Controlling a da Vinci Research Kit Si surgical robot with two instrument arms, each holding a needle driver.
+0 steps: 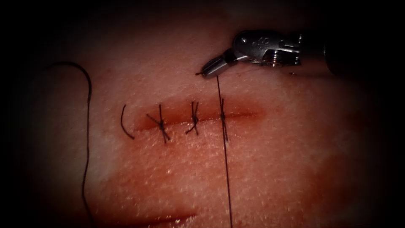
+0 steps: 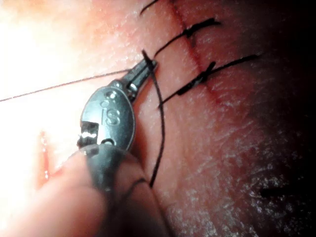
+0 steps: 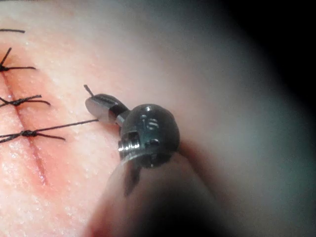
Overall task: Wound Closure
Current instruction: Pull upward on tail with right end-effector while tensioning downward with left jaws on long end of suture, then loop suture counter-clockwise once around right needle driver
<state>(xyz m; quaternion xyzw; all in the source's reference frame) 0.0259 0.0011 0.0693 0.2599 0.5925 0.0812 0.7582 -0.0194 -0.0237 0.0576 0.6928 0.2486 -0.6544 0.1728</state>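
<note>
Right tool (image 1: 206, 71) and left tool (image 2: 148, 66) each clamped on thread (image 1: 225, 169) — needle (image 1: 124, 124) loose on tissue (image 1: 274, 169), left of cut (image 1: 244, 114)

The tissue (image 1: 261, 160) looks moist and pebbled, its skin finely grained with small glistening highlights. Along the cut (image 1: 236, 115) the surface is smoother and wet, and the red fluid (image 1: 168, 219) lies in a glossy film. The thread (image 1: 226, 169) is dark, thin and matt, with a slightly fuzzy look at the knots (image 1: 161, 123). The right pincer (image 1: 209, 69) is smooth grey metal with a dull satin sheen; the left pincer (image 2: 145, 66) is the same brushed metal, brighter on its rounded joint.
</note>
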